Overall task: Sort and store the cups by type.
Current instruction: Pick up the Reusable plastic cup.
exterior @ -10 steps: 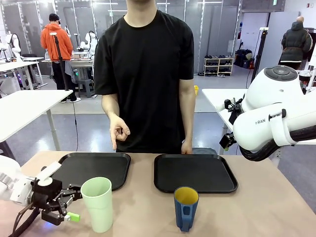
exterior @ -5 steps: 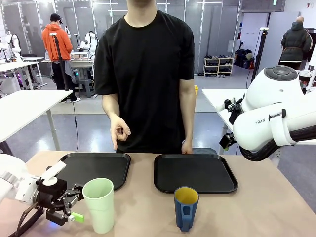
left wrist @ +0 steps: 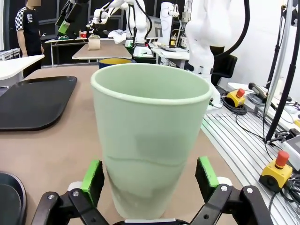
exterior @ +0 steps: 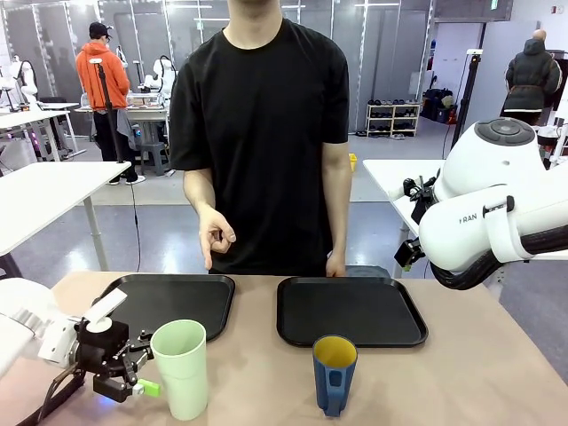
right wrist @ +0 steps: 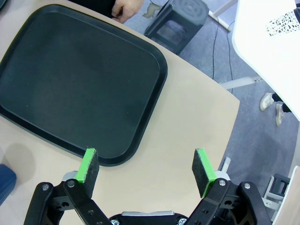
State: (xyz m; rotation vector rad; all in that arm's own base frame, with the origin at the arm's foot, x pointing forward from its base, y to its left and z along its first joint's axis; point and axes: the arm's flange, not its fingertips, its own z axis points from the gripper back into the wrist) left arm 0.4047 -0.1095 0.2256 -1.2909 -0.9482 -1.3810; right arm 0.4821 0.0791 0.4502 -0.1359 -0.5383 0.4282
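- Beige flat tabletop (exterior: 479, 355).
- Black rectangular plastic tray (exterior: 351, 311), lying flat.
- Matching black tray (exterior: 186, 297), left of first tray.
- Tall mint-green plastic tumbler (exterior: 180, 373), upright, front-left of first tray.
- Dark blue handled mug, yellow inside (exterior: 335, 377), just before first tray.

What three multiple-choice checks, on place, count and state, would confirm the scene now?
1. Where does the blue mug stand?
A. on a tray
B. on the bare table, robot's side of the right-hand tray
C. in the person's hand
2. How many black trays are on the table?
A. one
B. three
C. two
3. The left tool is:
A. open, pads flanking the green tumbler
B. shut on the mug
C. shut, empty

1 B, it stands clear of both trays; 2 C, the left-hand tray lies beside the right-hand one; 3 A, a pad shows each side of the tumbler.
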